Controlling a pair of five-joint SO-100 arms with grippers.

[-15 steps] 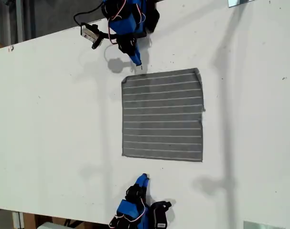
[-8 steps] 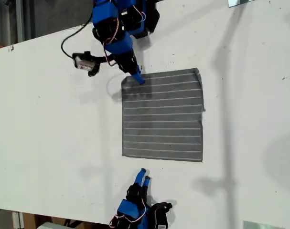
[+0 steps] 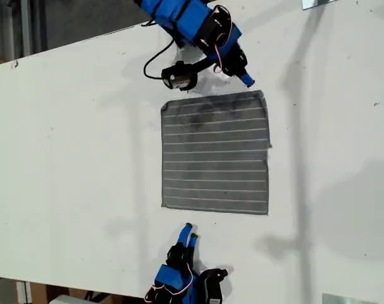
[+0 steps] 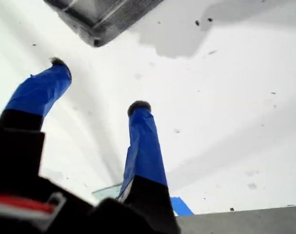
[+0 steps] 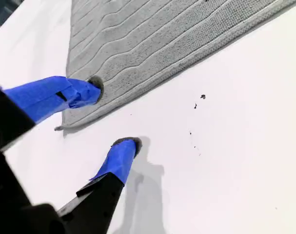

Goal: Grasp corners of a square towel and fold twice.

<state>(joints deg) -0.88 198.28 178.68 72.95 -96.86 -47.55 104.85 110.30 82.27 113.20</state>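
You see my first gripper (image 4: pixel 96 85) spread wide above bare table (image 3: pixel 71 158), near one towel corner (image 4: pixel 94 40). My second gripper (image 5: pixel 113 114) gapes too, near another corner (image 5: pixel 65 124); the towel (image 3: pixel 215 153) lies flat between the arms.

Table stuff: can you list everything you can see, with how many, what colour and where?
towel: one, grey with thin white stripes, lying flat and unfolded in the middle of the table.
table: one, white, filling most of the exterior view.
my first gripper: one, blue-taped fingers on a black and blue arm, open, at the top of the exterior view just above the towel's corner on that view's right, not touching it.
my second gripper: one, blue-taped fingers, open, at the bottom of the exterior view near the towel's lower corner on that view's left, holding nothing.
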